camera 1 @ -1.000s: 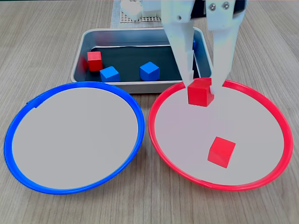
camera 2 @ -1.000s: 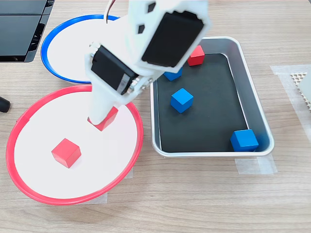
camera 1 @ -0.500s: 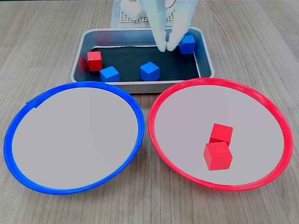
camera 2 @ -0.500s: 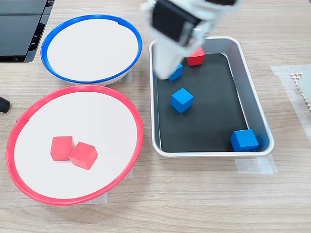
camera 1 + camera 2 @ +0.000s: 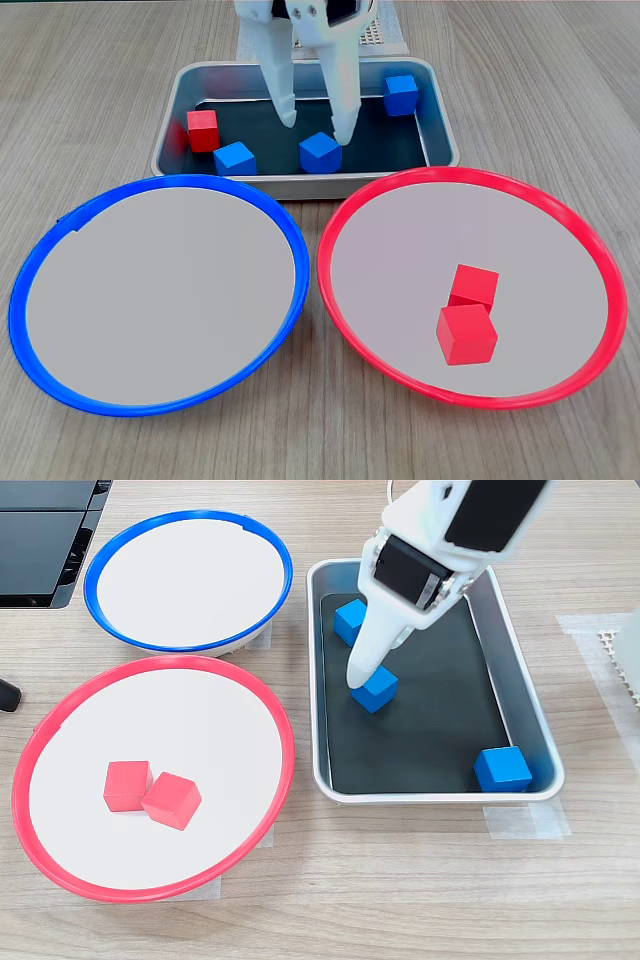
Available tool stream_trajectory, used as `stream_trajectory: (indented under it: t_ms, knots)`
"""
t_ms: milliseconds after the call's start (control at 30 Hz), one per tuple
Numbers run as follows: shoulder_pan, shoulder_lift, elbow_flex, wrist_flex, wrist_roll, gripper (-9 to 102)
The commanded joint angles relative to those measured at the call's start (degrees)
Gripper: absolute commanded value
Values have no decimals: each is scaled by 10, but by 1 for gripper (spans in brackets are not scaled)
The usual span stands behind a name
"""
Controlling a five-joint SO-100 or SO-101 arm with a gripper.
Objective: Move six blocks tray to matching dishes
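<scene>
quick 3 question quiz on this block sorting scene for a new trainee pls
1. True or false: the blue-rimmed dish already holds a block.
2. How many blocks lie in the red-rimmed dish?
3. The gripper hangs open over which block in the tray? A) the red block B) the middle blue block C) the corner blue block

Key
1. False; it holds nothing.
2. Two, both red, touching each other.
3. B; one fingertip is beside that block, the jaws not closed on it.

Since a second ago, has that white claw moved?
Yes. The gripper left the red dish and now hangs open over the tray, at a blue block.
</scene>
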Motion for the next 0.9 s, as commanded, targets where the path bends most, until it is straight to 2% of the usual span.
stream_trajectory:
  t_ms: [0, 133, 233, 267, 300, 433, 533, 633, 867]
  knots:
    - [-15, -14, 10, -43, 6, 23]
    - [-20, -41, 24, -69, -17, 20]
    - [-20, -48, 21, -69, -25, 10]
    - [-19, -48, 19, -69, -25, 2]
    - [-19, -47, 18, -69, -24, 0]
    - [-15, -18, -39, 13, -22, 0]
    - [4, 1, -137, 76, 16, 0]
    - [35, -11, -224, 71, 37, 0]
    - [88, -161, -378, -23, 38, 0]
